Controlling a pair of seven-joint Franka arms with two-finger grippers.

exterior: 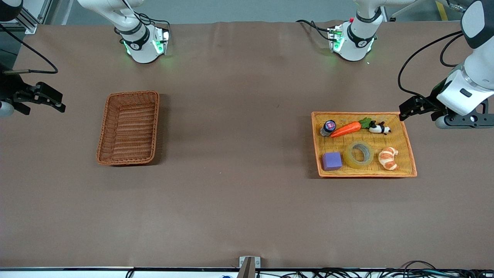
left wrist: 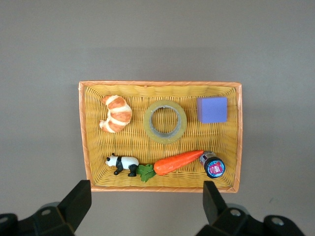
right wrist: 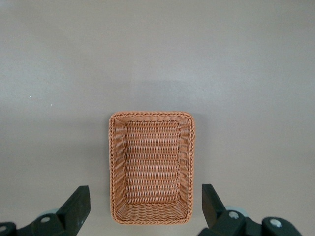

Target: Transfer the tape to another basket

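Brown tabletop (exterior: 247, 200), nothing moved yet. Orange-yellow woven tray (exterior: 401, 172) toward left arm's end, holding translucent yellowish tape roll (exterior: 359, 154); purple cube (exterior: 332, 161) at its 9 o'clock, croissant (exterior: 388, 158) at 3. Reddish-brown wicker basket (exterior: 129, 127) empty. Left gripper (left wrist: 147, 201) high over tray edge, jaws spread, empty. Right gripper (right wrist: 146, 202) waiting above basket, likewise released. Pick, carry, drop all remaining.

Your tape (exterior: 359, 154): yellowish translucent ring, grey core, flat in orange-yellow tray (exterior: 401, 135), between purple cube (exterior: 332, 161) and croissant (exterior: 388, 158). Your basket (exterior: 129, 127): reddish-brown wicker, upright, toward right arm's end.
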